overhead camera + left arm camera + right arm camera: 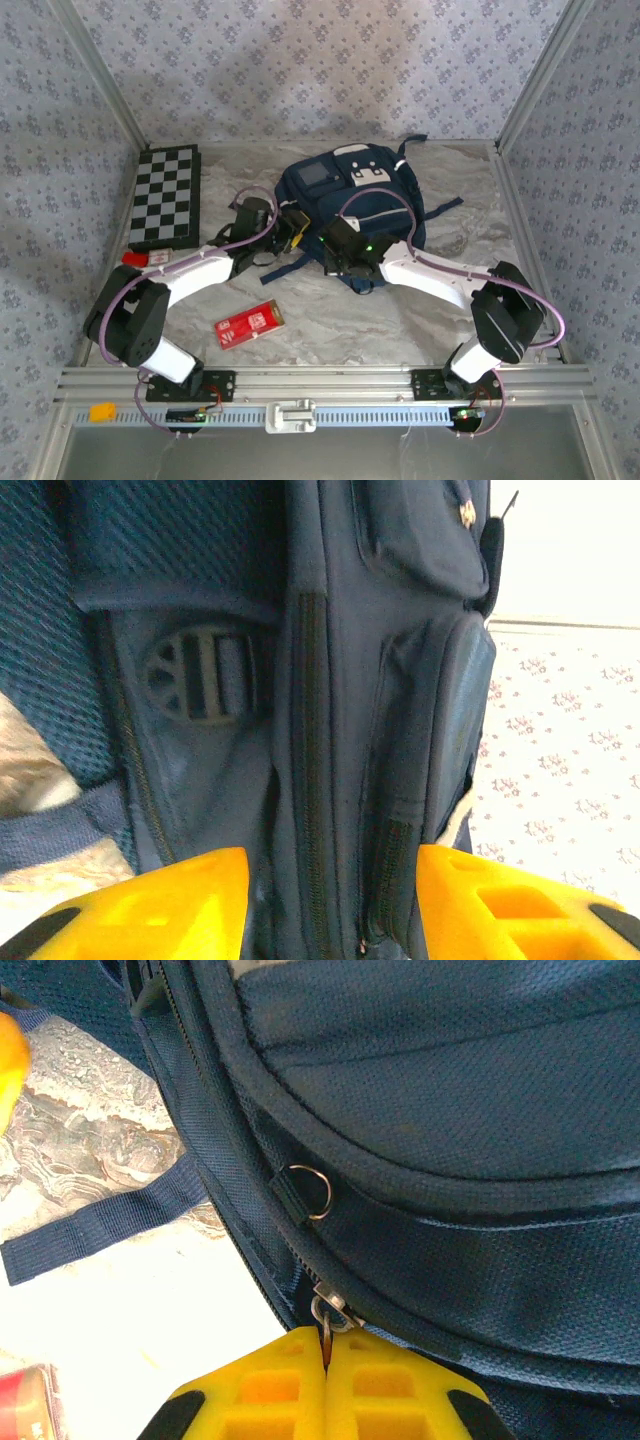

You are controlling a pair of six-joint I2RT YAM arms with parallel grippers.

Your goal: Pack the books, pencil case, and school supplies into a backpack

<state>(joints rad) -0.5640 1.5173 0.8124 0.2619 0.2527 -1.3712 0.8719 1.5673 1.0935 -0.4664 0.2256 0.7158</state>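
Note:
The navy backpack (350, 200) lies in the middle of the table, with white patches on its top. My left gripper (285, 232) is at its left side. Its yellow fingers (190, 900) stand open on either side of a side zip of the backpack (330, 780), not pinching it. My right gripper (325, 1345) is at the backpack's near edge, shut on the metal zipper pull (326, 1312). The red pencil case (251, 325) lies flat on the table in front, between the two arms, and its corner (25, 1400) shows in the right wrist view. The books are out of view.
A black-and-white chequered board (165, 195) lies at the back left. A small red block (135, 258) sits by its near corner. Dark straps (440, 210) trail from the backpack to the right. The marbled table (380, 330) is bare in front of the backpack except for the red pencil case.

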